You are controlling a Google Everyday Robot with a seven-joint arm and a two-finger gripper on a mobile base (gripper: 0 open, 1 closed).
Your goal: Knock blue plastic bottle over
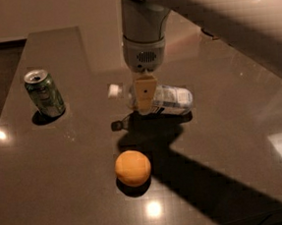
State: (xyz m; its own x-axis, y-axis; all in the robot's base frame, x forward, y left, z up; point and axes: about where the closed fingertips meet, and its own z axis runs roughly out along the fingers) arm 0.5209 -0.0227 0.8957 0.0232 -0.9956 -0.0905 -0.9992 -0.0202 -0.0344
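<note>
The blue plastic bottle [172,100] lies on its side on the dark table [231,126], with its white cap [113,90] pointing left. My gripper [145,98] hangs straight down from the arm, right over the bottle's neck end, and covers part of it. It is level with the bottle, touching it or very close to it. The arm's shadow falls on the table in front of the bottle.
A green soda can [44,93] stands upright at the left. An orange [133,168] sits in front of the bottle, nearer the table's front edge. The table's left edge runs to the left of the can.
</note>
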